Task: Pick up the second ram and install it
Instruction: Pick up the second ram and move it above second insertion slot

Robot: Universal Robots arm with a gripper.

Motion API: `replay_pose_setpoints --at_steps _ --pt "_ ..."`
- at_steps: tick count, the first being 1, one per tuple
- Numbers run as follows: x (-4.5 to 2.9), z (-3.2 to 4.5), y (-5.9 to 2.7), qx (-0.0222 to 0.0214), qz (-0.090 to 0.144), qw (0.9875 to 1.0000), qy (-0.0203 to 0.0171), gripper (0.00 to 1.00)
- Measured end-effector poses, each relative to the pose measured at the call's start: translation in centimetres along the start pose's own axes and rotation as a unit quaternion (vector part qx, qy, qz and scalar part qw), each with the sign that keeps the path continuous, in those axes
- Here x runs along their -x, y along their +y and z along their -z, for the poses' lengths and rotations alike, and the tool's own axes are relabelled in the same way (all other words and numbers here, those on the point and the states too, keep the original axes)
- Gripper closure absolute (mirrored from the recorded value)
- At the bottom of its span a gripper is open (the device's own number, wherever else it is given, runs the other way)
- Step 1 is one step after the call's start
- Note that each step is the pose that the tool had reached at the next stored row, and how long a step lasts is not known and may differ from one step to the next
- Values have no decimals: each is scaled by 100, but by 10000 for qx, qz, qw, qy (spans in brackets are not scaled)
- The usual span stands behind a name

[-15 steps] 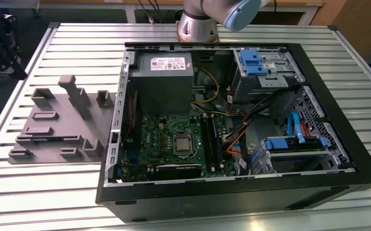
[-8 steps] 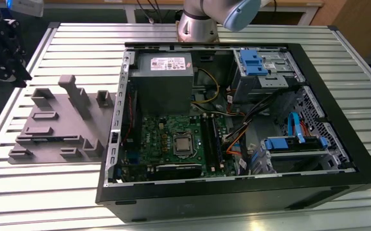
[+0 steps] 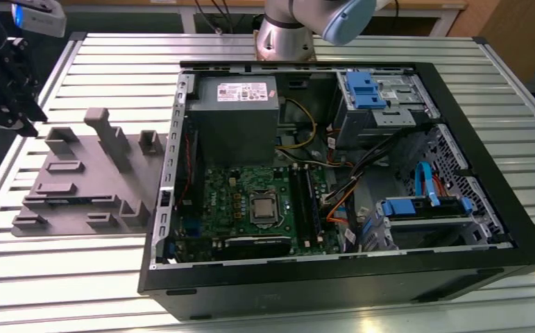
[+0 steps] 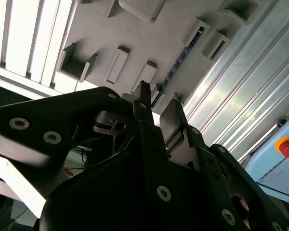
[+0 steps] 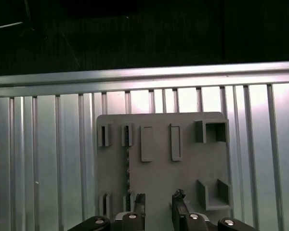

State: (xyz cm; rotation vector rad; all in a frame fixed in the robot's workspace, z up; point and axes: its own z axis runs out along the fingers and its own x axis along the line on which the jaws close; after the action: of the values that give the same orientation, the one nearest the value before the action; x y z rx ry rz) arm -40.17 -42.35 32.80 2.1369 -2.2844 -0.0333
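The second ram (image 5: 128,163) is a thin dark stick standing on edge between small upright blocks of the grey plastic fixture (image 5: 183,178). In the exterior view the ram (image 3: 73,202) shows as a dark strip along the fixture's (image 3: 82,177) near side. In the second wrist view it is a slim dark line (image 4: 180,60). My black gripper (image 3: 12,104) hangs above the table at the exterior view's far left, apart from the fixture. It is open (image 5: 159,204), with nothing between its fingers (image 4: 159,110).
An open black computer case (image 3: 489,229) lies on the slatted metal table (image 3: 109,55) at the exterior view's right of the fixture. Inside are the green motherboard (image 3: 230,201) with its long black slots (image 3: 300,201), a grey power supply (image 3: 234,111), cables and blue drive brackets (image 3: 363,90).
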Motion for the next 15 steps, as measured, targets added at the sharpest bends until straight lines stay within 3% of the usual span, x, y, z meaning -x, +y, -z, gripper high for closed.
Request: replay_pose_setpoints --at_steps 6,8,15 --pt "-22 -95 72 -16 0 10000 -2 63" --pt "-24 -131 80 -25 0 10000 -2 57" --pt "-27 -256 87 -43 0 10000 -3 57"
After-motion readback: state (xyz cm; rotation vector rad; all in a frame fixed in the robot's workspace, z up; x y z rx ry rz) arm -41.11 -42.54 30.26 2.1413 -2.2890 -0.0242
